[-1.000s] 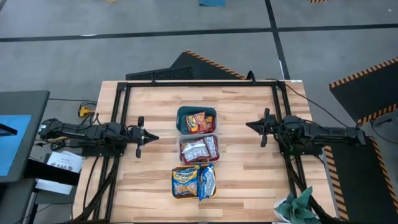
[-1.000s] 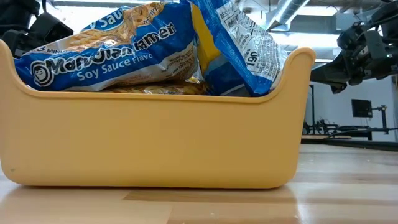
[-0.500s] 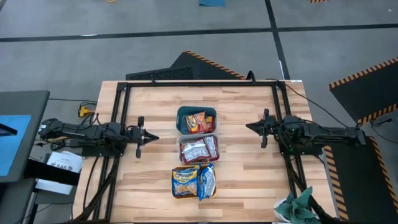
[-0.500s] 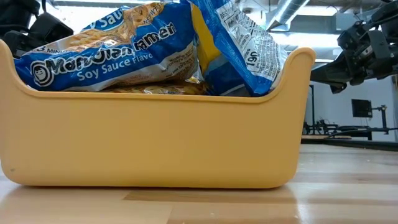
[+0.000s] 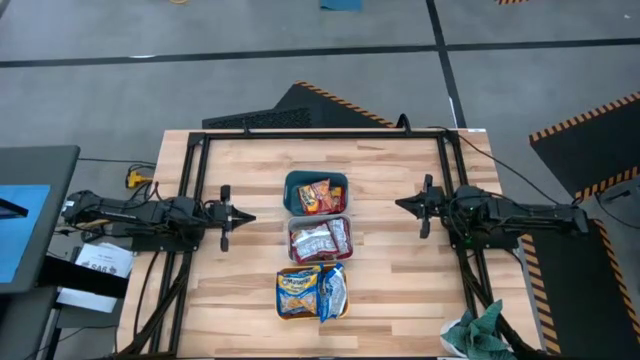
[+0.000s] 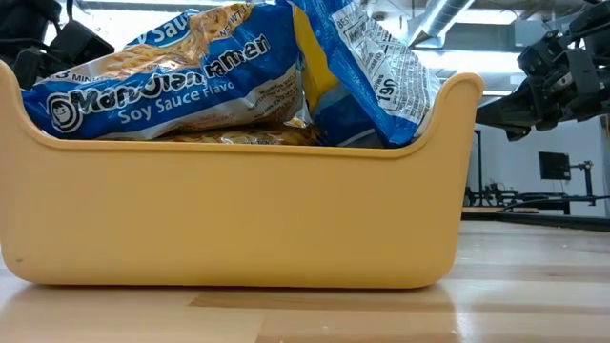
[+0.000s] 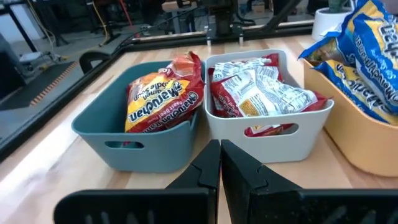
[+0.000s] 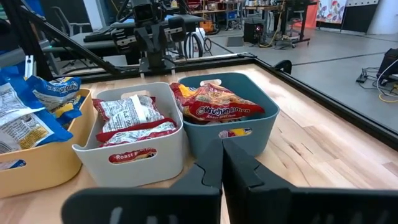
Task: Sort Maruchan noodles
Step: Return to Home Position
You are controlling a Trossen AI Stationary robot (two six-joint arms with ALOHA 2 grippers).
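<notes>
The red-orange Maruchan packets lie in the teal bin at the far end of the row. The silver-white packets with red print lie in the white bin in the middle. The yellow-and-blue packets fill the orange bin nearest the table's near edge; one stands on edge and sticks above the rim. My left gripper is shut and empty, left of the bins. My right gripper is shut and empty, right of them. Both point at the row.
A green plant in a white pot stands at the table's near right corner. A black frame runs along the far edge and both sides. Bare wood lies between each gripper and the bins.
</notes>
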